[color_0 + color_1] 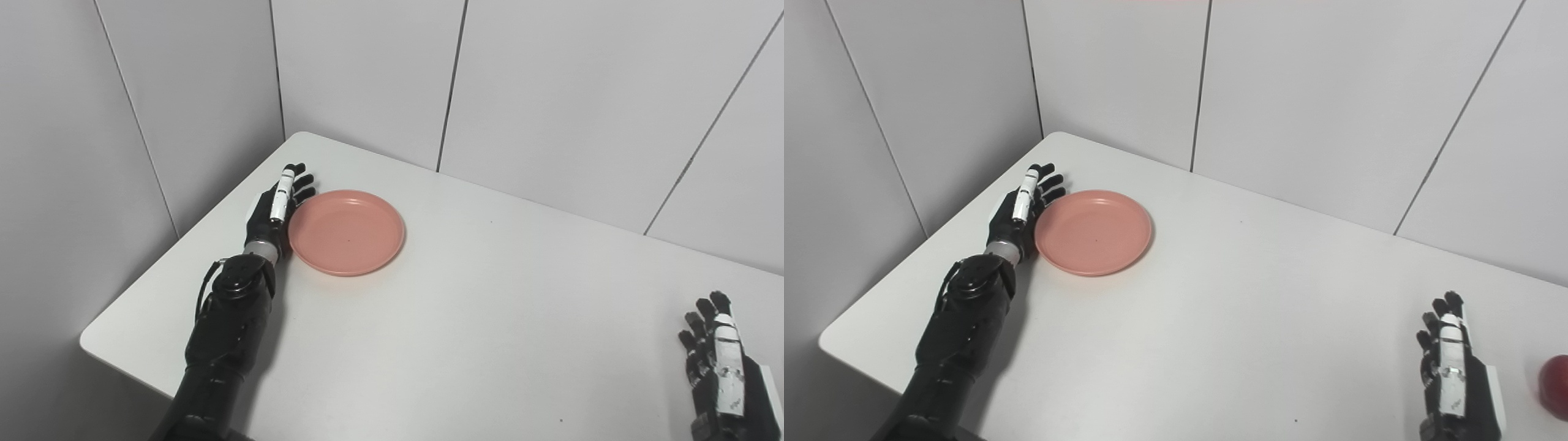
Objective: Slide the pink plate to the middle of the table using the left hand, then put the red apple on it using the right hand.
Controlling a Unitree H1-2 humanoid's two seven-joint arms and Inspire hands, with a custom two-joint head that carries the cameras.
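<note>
Red apple point(1554, 387) is cut off at the right edge beside the open right hand point(1451, 373), while the open, flat left hand point(277, 205) touches the pink plate point(346, 231)'s left rim.

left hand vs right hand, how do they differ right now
The left hand is far out on the table, flat against the left rim of the pink plate; the right hand sits near the bottom edge, touching nothing. The left hand has the plate beside it; the right hand has the red apple to its right, with a gap between. Both are open, fingers extended, holding nothing.
</note>
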